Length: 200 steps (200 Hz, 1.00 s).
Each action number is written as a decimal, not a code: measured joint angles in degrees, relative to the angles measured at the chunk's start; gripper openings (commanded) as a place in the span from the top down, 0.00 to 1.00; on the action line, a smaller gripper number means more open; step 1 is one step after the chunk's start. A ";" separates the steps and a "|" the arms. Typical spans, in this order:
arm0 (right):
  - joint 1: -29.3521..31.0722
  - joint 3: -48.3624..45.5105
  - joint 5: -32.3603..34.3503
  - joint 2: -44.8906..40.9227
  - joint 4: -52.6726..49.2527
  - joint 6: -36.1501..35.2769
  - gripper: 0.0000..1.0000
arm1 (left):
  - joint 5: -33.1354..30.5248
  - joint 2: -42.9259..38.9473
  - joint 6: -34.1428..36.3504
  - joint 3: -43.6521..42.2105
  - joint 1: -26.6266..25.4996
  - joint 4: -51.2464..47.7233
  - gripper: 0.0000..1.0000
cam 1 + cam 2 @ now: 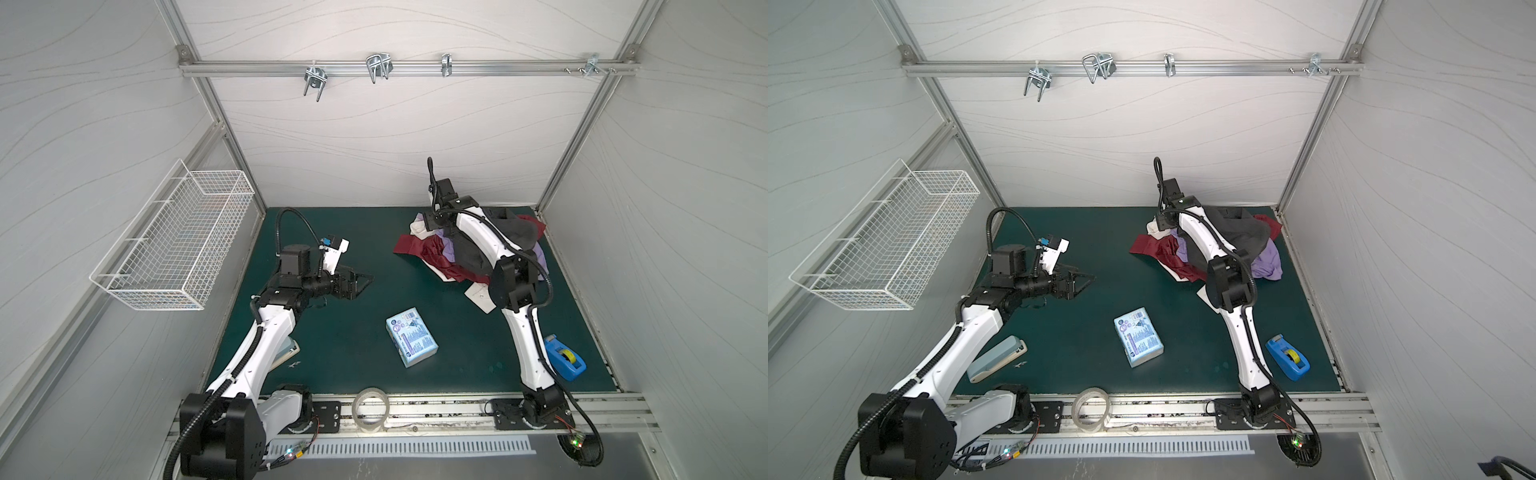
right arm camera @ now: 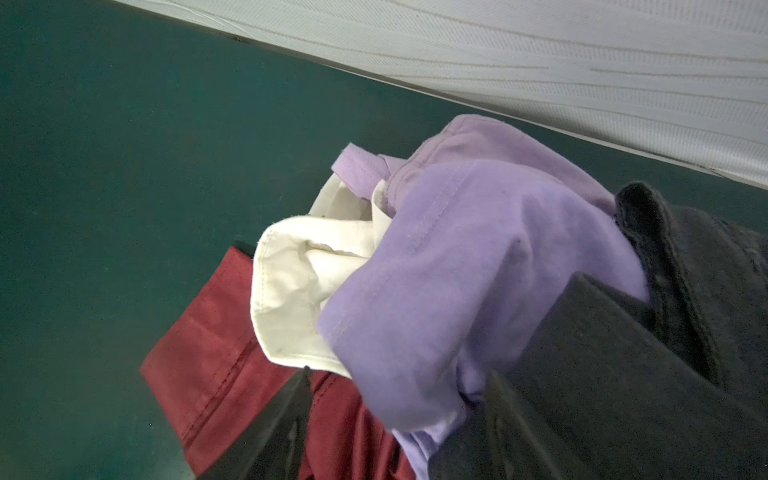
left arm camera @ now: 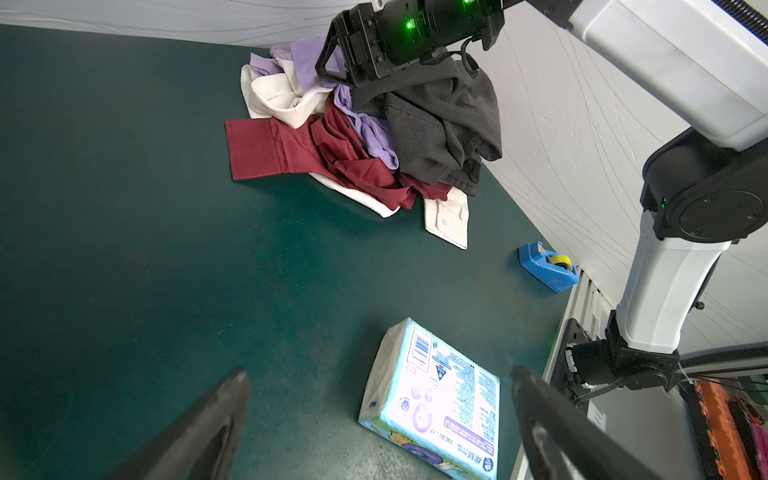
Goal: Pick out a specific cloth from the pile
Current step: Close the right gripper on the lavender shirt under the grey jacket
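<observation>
The pile [image 1: 469,249] of garments lies at the back right of the green mat. In it the lavender cloth [image 1: 451,251] [image 1: 1268,259] [image 3: 365,129] [image 2: 478,270] is tangled between a maroon cloth [image 1: 415,247], a white shirt [image 2: 299,282] and a dark grey garment [image 1: 511,232]. My right gripper [image 1: 432,222] [image 3: 332,70] [image 2: 399,374] is lowered onto the pile's back left part. Its jaws are open, with a fold of the cloth lying between the fingers. My left gripper [image 1: 365,278] [image 3: 379,372] hovers open and empty over the mat's left middle.
A light blue tissue pack [image 1: 411,336] lies mid-mat. A blue tape dispenser [image 1: 565,361] sits at the front right, a clear tape roll [image 1: 370,409] on the front rail, a stapler [image 1: 996,359] by the left arm. A wire basket [image 1: 174,241] hangs on the left wall.
</observation>
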 measured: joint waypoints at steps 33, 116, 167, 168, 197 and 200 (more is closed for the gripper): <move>-0.15 0.04 -0.57 0.83 0.22 0.02 0.34 | -0.63 0.00 0.15 0.00 0.00 -0.35 0.01; -1.25 0.85 -0.74 2.40 1.90 0.07 0.48 | -1.92 0.66 0.13 0.13 0.00 -0.37 0.01; -1.97 0.90 -1.20 2.95 2.89 0.20 0.70 | -2.38 1.90 0.13 0.74 0.00 -0.39 0.01; -1.99 0.90 -1.29 2.95 2.91 0.13 0.71 | -2.38 1.92 0.13 0.76 0.00 -0.39 0.01; -1.99 0.90 -1.64 2.95 3.06 0.59 0.83 | -2.38 2.23 0.13 1.03 0.00 -0.37 0.01; -1.99 0.90 -1.62 2.95 3.06 0.46 0.85 | -2.38 2.23 0.13 1.03 0.00 -0.37 0.02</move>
